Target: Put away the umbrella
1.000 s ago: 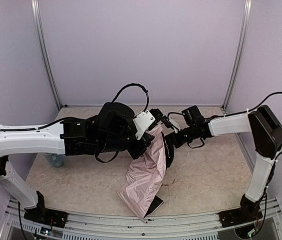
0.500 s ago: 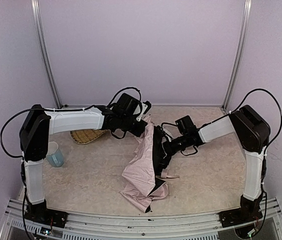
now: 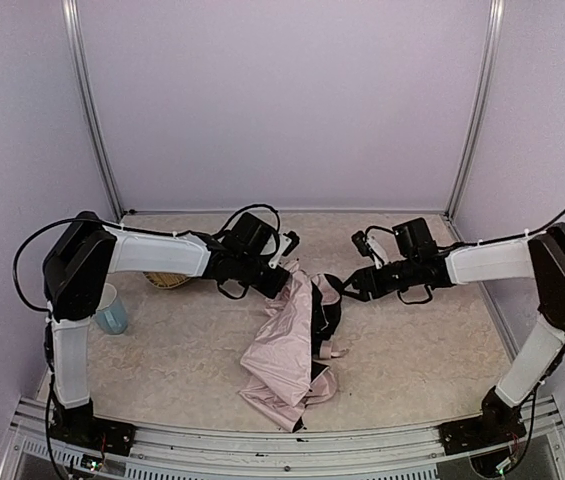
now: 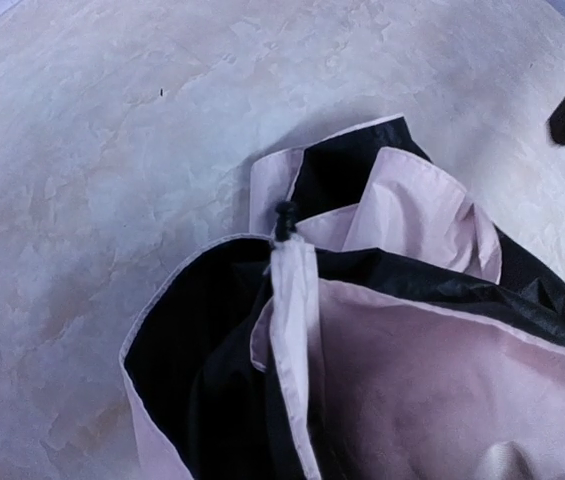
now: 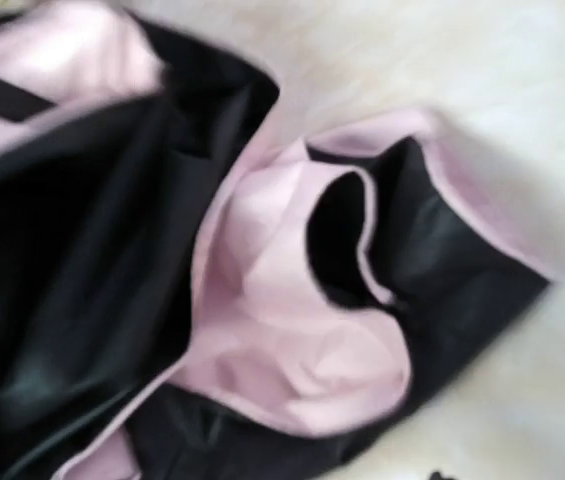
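Overhead view: the umbrella (image 3: 284,352), pink fabric and black lining crumpled, lies on the bench (image 3: 422,350) at lower centre of the frame, my left hand (image 3: 284,284) clenched at its upper edge, my right hand (image 3: 348,288) just right of it, released or grasping I cannot tell.

umbrella (image 3: 290,350) | look: pale pink outer fabric, black lining showing in the folds | state: collapsed, crumpled, not bundled | pose: lying slack, long axis upper right to lower left | place: centre of top view, on desk
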You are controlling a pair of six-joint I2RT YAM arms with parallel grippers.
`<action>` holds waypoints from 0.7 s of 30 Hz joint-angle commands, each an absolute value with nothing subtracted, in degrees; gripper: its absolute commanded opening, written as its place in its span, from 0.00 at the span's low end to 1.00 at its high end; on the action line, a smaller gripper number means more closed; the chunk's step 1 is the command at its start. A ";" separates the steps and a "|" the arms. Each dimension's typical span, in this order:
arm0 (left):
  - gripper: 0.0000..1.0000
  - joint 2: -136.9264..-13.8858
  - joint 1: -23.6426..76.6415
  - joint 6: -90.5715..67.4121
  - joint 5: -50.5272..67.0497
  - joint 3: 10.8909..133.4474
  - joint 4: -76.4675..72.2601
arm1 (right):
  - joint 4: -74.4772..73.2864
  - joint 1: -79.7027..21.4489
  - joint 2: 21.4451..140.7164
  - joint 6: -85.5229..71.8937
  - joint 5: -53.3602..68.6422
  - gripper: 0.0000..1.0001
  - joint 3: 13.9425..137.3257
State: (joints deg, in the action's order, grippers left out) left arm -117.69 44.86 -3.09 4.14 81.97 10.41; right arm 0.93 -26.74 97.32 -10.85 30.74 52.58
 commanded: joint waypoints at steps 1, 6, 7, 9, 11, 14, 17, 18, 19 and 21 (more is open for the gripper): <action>0.00 -123.00 44.03 -2.15 6.02 83.30 11.30 | -3.94 -30.80 84.96 -2.66 21.28 0.62 49.14; 0.00 -126.63 44.03 -1.94 5.24 84.56 13.21 | -3.93 -46.66 70.09 13.37 22.03 0.70 44.89; 0.00 -126.89 44.11 -1.93 5.07 84.63 13.51 | -2.71 -48.79 68.31 14.48 23.10 0.71 43.96; 0.00 -127.27 44.36 -1.91 4.53 84.45 13.73 | -2.17 -53.56 66.42 16.76 22.05 0.76 43.14; 0.00 -127.31 44.60 -1.85 3.84 83.96 13.59 | -2.43 -60.14 66.12 19.32 18.90 0.82 42.68; 0.00 -127.67 44.94 -1.61 3.51 83.59 13.44 | -1.98 -67.47 67.74 24.51 13.31 0.92 41.62; 0.00 -128.15 45.24 -1.02 2.76 83.67 13.74 | -2.16 -71.27 71.67 28.81 7.50 0.97 41.95; 0.00 -128.21 45.26 -0.91 2.61 83.81 13.90 | -2.19 -71.78 73.06 29.58 7.41 0.98 42.61; 0.00 -128.41 45.33 -0.77 2.56 83.95 14.08 | -1.97 -72.08 74.47 30.14 7.36 0.99 43.15; 0.00 -128.37 45.43 -0.57 2.24 83.90 14.30 | -0.53 -72.24 76.84 31.15 4.58 0.96 43.46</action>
State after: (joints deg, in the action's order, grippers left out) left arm -125.23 45.04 -2.02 3.70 84.29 10.09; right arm -1.65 -71.59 73.19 25.85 11.79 42.44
